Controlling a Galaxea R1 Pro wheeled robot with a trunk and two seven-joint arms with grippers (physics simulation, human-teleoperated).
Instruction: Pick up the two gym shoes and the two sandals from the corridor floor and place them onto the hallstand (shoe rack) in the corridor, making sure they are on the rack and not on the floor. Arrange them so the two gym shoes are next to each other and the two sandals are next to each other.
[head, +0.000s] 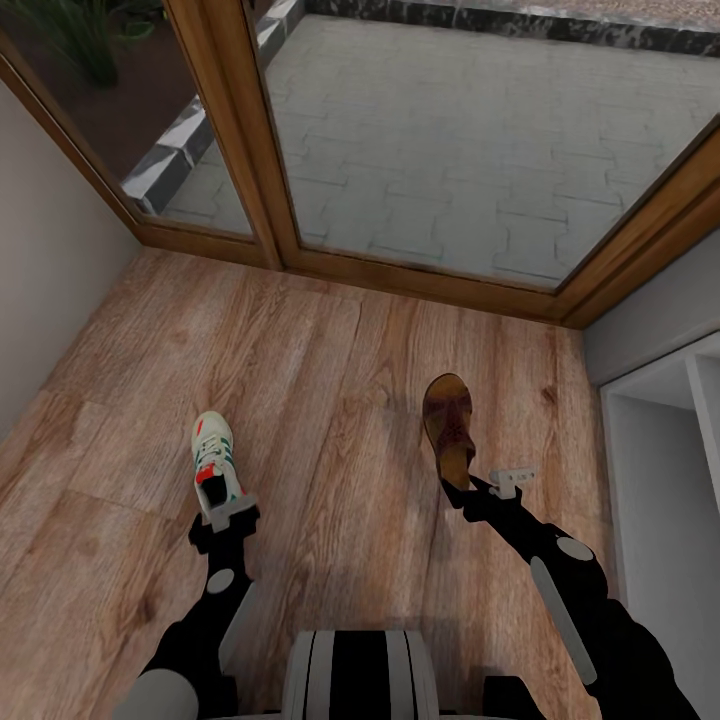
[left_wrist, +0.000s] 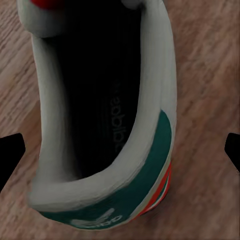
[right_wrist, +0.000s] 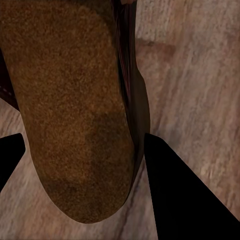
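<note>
The white gym shoe with green stripes and red bits (head: 214, 462) lies at about 8 o'clock on the light brown wood plank floor (head: 330, 380). The dark red-brown leather sandal (head: 449, 424) lies at about 4 o'clock. Both point away from the robot, so each heel is easy to reach. The left tool (head: 226, 512) is spread wide around the shoe's heel. The right tool (head: 480, 484) is also spread, with one finger touching the sandal's heel. Both arms stretch forward and low. The pale grey shoe rack (head: 650, 470) waits at 3 o'clock.

I saw one white gym shoe (head: 215, 468) with green stripes and red-orange tongue lying upright on the wood-plank corridor floor (head: 330, 380), toe toward the glass doors. Well apart to its right lay one reddish-brown sandal (head: 449, 428), tan footbed up.
</note>
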